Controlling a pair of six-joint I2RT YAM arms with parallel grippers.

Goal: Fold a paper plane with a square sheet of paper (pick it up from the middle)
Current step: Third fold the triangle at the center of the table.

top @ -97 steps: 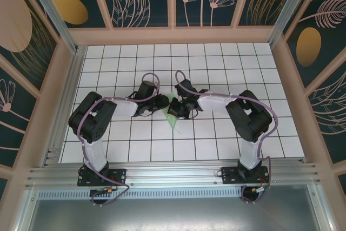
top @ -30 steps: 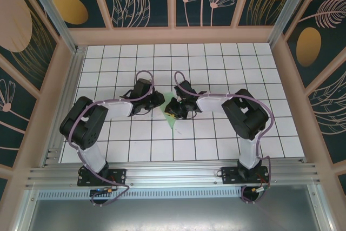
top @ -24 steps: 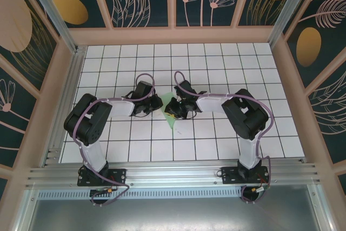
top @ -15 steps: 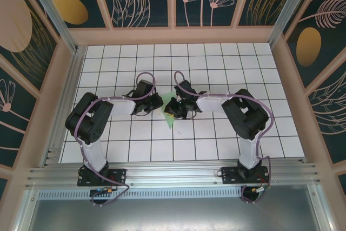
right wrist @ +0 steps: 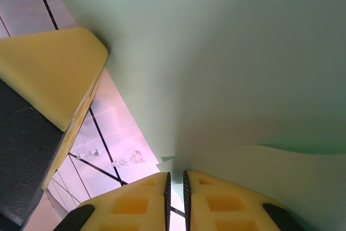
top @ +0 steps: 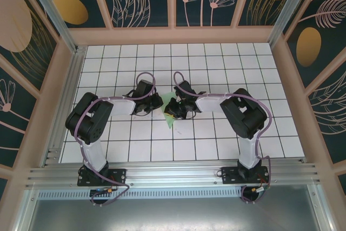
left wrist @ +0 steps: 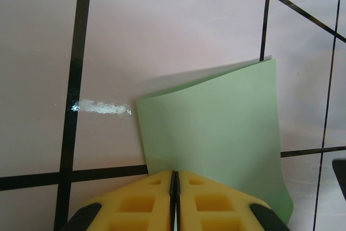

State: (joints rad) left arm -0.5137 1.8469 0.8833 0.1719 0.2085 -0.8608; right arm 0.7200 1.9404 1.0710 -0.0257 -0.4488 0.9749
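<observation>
- My left gripper was slightly open at the near edge of the paper.
- My right gripper was nearly closed against the paper; I could not tell whether it was pinched.
- The paper curled up off the tiled table, mid-table, between both grippers.

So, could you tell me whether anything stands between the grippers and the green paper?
Nothing visible does: the left gripper is slightly open at the edge of the green paper, and the right gripper is slightly open at it too.
</observation>
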